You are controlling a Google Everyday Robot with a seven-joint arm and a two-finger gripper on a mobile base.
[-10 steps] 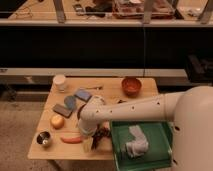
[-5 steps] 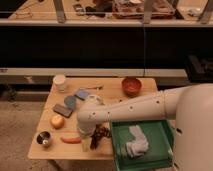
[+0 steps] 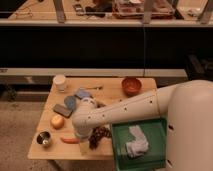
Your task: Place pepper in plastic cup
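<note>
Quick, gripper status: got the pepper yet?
Gripper: open, holding nothing, down beside the pepper.

The pincer (image 3: 96, 138) hangs beside pepper (image 3: 70, 140) (plastic cup (image 3: 60, 81) behind).

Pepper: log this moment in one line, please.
gripper: open, down beside pepper | pepper: lying on table, not held | plastic cup: upright, far corner

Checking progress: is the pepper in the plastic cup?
No: the pepper lies on the table near its front edge, beside the end effector, apart from the plastic cup at the back corner.
</note>
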